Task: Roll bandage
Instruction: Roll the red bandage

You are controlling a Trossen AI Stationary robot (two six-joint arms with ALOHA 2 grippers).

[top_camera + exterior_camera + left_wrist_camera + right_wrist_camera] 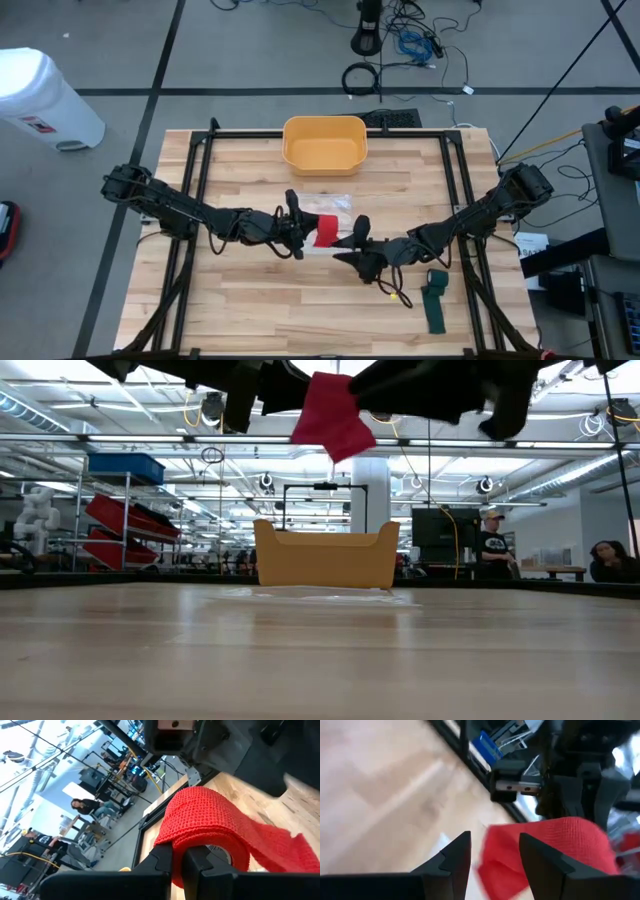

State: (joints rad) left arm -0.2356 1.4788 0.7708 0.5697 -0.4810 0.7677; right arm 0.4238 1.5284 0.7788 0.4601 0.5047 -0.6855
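Observation:
A red bandage (325, 232) hangs in the air over the middle of the table, between my two grippers. It is partly wound into a roll (205, 820) around a pale core. A loose tail (331, 420) droops from it. My left gripper (298, 236) comes from the table's left and is shut on the roll. My right gripper (492, 842) comes from the right and is open. Its two fingers stand on either side of the loose tail (497, 865), with a gap showing beside one finger. My left gripper pinches the roll's wall at its near end (176, 876). One finger (202, 865) lies in front of the hollow core and the other finger (159, 862) is outside the windings. The fingers come nearly level from the table's left. The roll is lifted clear of the table.
A yellow bin (325, 143) stands at the far middle of the table, with a clear wrapper (331, 203) lying just in front of it. A green bandage (436, 302) lies near the right front. People sit beyond the table (492, 540).

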